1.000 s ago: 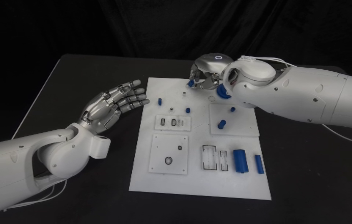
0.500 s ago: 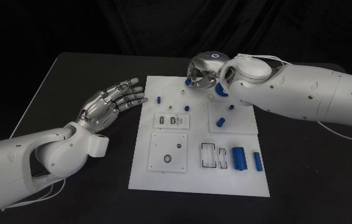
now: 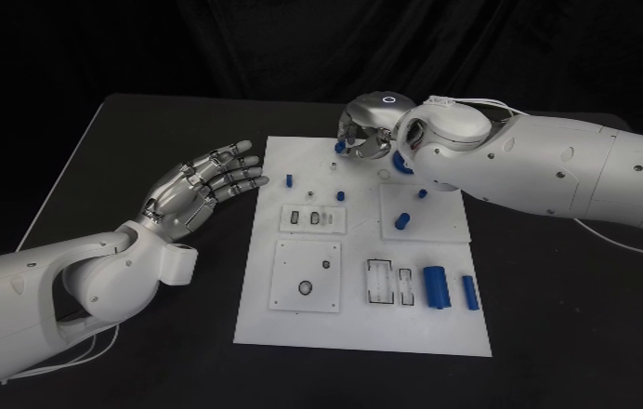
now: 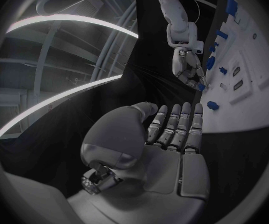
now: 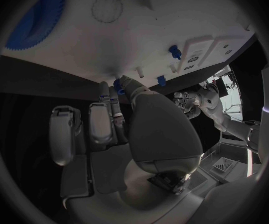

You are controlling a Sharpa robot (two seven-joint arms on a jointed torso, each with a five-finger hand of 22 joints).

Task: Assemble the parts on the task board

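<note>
The robot's silver right hand (image 3: 369, 139), at upper centre of the frame, pinches a small blue part (image 3: 345, 147) between its fingertips over the far edge of the white rectangular task board (image 3: 360, 321). At centre left, the silver left hand (image 3: 201, 189) hovers beside the board over the black table (image 3: 161, 130), fingers spread, holding nothing. Two blue cylinders (image 3: 437, 286) lie at the board's lower right.

glossy white rounded arms (image 3: 563, 172); silver jointed robot hand (image 3: 201, 191); thin white cable (image 3: 489, 105) at the right wrist.
</note>
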